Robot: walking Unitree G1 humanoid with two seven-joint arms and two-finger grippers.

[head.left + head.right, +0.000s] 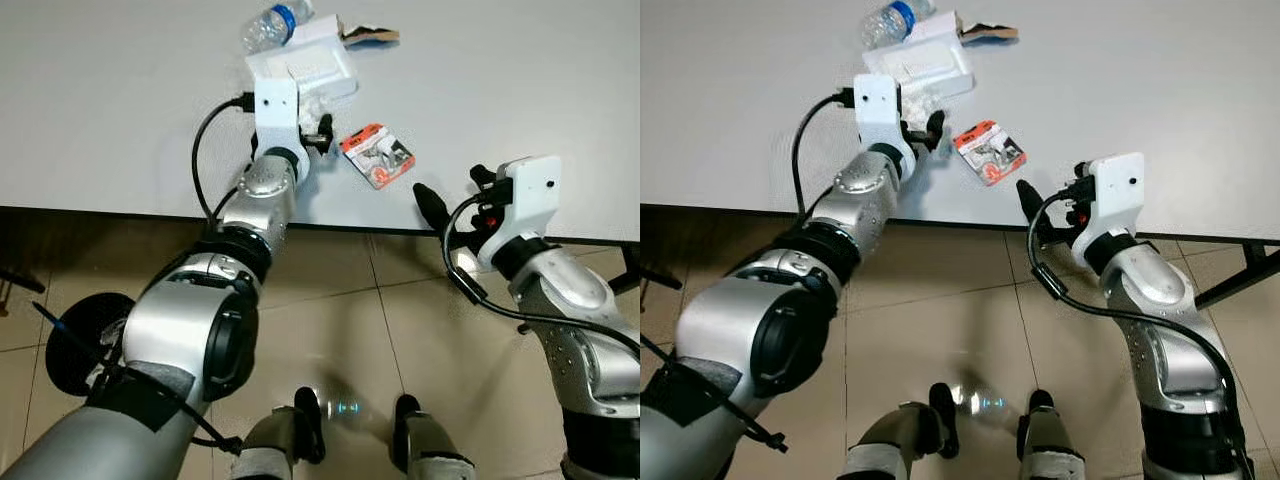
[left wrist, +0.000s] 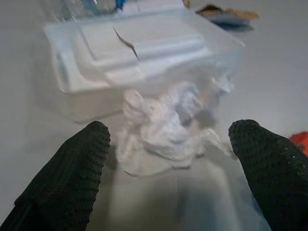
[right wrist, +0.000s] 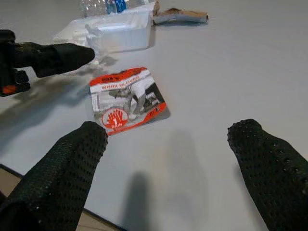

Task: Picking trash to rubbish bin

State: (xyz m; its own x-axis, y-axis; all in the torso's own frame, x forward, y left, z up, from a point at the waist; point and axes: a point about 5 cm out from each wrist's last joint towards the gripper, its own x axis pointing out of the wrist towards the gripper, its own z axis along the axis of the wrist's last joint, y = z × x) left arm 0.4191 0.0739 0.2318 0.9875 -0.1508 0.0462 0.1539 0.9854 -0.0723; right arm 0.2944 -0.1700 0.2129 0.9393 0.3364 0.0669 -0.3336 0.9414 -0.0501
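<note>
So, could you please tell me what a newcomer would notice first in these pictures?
Most striking is the left end effector, open and stretched out over the white table, its fingers flanking a crumpled white tissue that lies against a white foam container. Next comes the red and white package lying flat near the table's front edge, with the open right end effector pointed at it. A plastic bottle lies behind the container.

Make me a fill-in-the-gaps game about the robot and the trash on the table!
1. The left gripper has its fingers open around a crumpled white ____.
2. The flat packet near the right gripper is white and ____.
3. The plastic bottle has a ____ label.
4. The white foam box sits on the ____.

Missing words: tissue; red; blue; table
</note>
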